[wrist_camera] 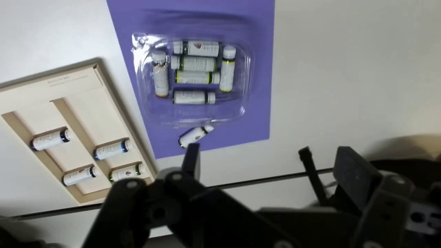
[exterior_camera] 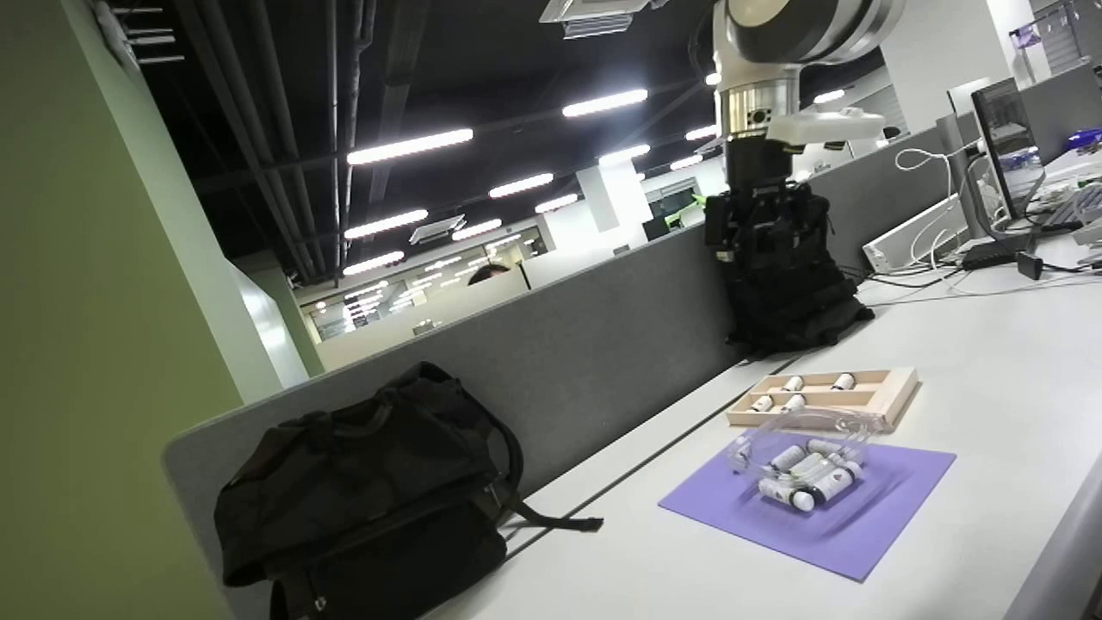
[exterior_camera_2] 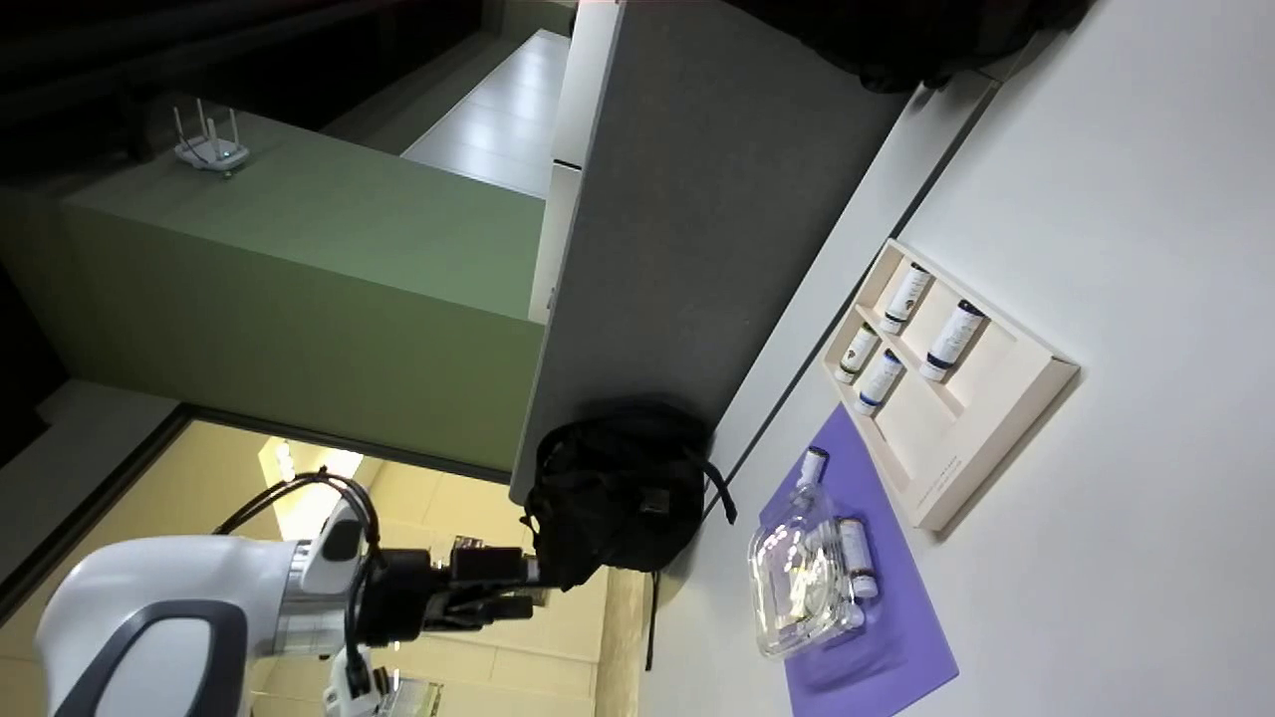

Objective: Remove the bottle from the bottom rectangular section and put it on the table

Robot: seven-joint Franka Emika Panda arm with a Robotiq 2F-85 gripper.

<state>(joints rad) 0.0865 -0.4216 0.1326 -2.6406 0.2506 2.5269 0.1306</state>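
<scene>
White-labelled bottles in pale tray, edge lettering, all unreadable

I can't read a word on the bottles; it's all too small, like the lettering on the tray, which the wrist view's left edge crops. There the gripper is blurred and cut off below. In an exterior view, the shiny clear container muddles the bottles seen through it. An exterior view's top edge slices off the arm.
</scene>
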